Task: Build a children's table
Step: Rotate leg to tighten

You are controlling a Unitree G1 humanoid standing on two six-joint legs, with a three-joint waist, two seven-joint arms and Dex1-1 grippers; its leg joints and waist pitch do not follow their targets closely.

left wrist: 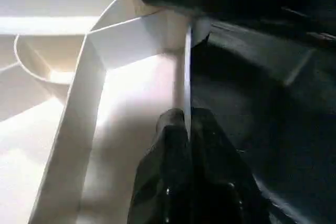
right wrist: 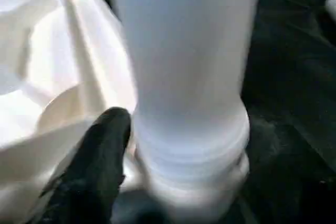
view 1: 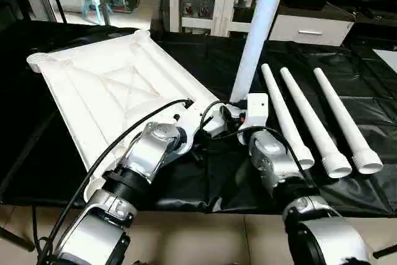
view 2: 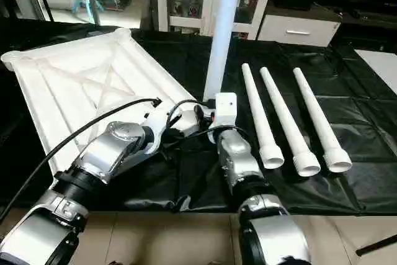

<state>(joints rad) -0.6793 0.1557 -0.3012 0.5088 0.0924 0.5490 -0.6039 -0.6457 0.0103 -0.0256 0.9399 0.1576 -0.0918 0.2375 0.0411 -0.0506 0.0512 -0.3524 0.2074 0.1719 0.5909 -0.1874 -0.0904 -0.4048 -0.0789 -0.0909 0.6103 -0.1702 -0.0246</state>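
Down at the near right corner of the tabletop (view 1: 111, 91), both grippers worked close together. The tabletop lay upside down on the black sheet (view 1: 347, 110) covering the work surface, its X-ribbed underside facing up and its round corner sockets showing at the far corners.

The left gripper (left wrist: 186, 124) was clenched on the thin white edge wall of the tabletop. In the left wrist view its two black fingers (left wrist: 163, 150) met on either side of that upright rim, pinching it, with the black sheet on one side and the white inner floor of the tabletop on the other.

The right gripper (right wrist: 173, 166) stood around the wide lower end of the upright leg (view 1: 257, 35). In the right wrist view one black finger (right wrist: 100, 156) lay beside the leg's ribbed collar, very near or touching it; the other finger was hidden behind the leg, so I could not tell whether the jaws were gripping the leg or merely surrounding it. The leg itself rose straight up from that corner of the tabletop, its top passing out of the head views.

Three more legs (view 1: 329, 122) lay side by side on the black sheet to the right of the arms, wide ends toward the robot, apart from both grippers.
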